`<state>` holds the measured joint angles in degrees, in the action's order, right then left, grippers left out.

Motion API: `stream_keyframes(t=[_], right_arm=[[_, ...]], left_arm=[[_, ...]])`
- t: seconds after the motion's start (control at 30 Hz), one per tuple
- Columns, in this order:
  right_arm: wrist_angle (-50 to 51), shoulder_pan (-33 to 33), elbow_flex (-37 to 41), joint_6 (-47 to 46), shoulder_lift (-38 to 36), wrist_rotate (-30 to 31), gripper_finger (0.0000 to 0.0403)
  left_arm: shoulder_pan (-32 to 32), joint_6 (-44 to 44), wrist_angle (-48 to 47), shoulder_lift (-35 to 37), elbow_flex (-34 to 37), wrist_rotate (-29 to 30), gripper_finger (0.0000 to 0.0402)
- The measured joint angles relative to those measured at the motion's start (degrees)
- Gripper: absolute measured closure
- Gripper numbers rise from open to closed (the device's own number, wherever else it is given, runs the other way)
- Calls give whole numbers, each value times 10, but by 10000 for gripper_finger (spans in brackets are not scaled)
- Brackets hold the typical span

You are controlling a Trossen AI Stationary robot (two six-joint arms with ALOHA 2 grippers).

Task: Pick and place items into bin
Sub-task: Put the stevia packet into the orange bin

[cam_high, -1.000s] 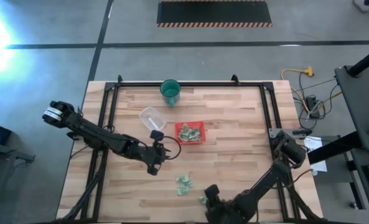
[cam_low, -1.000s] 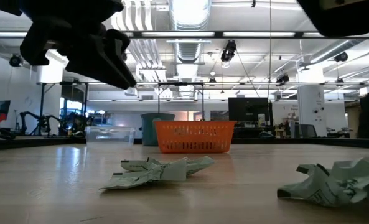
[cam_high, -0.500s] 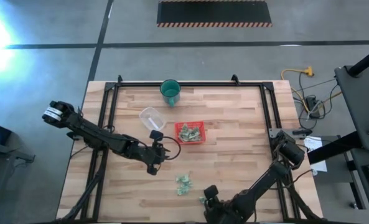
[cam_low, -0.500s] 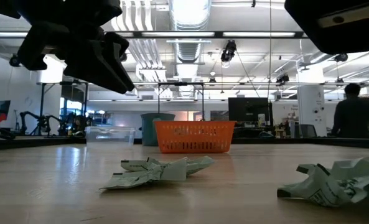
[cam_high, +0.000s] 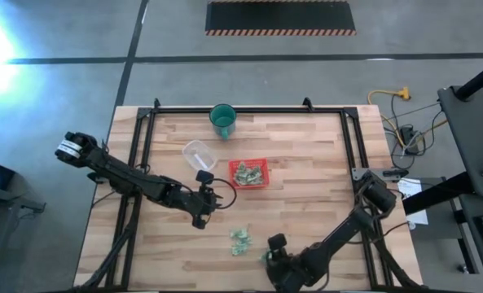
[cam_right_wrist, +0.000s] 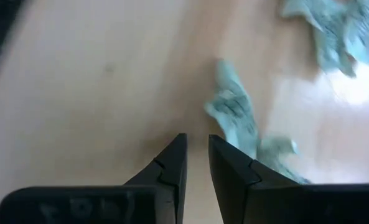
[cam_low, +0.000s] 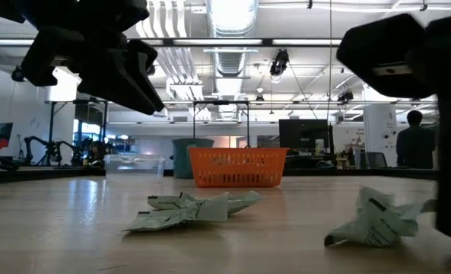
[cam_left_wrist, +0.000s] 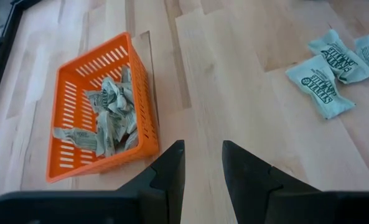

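Observation:
The red tray (cam_high: 249, 173) sits mid-table and holds several pale-green wrappers (cam_left_wrist: 109, 115). A small pile of wrappers (cam_high: 241, 238) lies on the table nearer the front edge; it also shows in the low view (cam_low: 195, 209). One more wrapper (cam_high: 265, 259) lies by my right gripper (cam_high: 274, 246), which is low over the table with a narrow gap between its fingers and nothing in the gap (cam_right_wrist: 196, 155). My left gripper (cam_high: 212, 199) hangs above the table left of the tray, narrowly open and empty (cam_left_wrist: 203, 168). My right gripper has come down beside the single wrapper. The outer side of one finger (cam_right_wrist: 234, 177) lies against the wrapper's edge (cam_right_wrist: 265, 149). The wrapper (cam_low: 373, 224) rests on the table with one end raised. Nothing sits between the fingers.
A clear rectangular container (cam_high: 198, 153) and a green cup (cam_high: 222, 120) stand behind and left of the tray. Black frame rails (cam_high: 143, 138) run along the table's sides. Bare wood (cam_high: 306, 203) lies right of the tray. A person (cam_low: 415, 141) stands in the room beyond.
My right gripper has moved down and toward the table's far edge, up to the single wrapper. That wrapper has slid a little along the table and bunched up, with one end now raised. The left arm has kept still.

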<state>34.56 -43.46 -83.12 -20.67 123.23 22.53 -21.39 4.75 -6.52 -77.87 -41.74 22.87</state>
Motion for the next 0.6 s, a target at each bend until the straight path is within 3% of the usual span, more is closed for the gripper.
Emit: stream_keyframes(t=[0.3, 0.6], right_arm=[[145, 11, 9, -104, -16, 116, 346], [124, 9, 28, -108, -24, 122, 345]], left_arm=[[0, 0, 0, 0, 0, 0, 311], [0, 0, 0, 0, 0, 0, 311]])
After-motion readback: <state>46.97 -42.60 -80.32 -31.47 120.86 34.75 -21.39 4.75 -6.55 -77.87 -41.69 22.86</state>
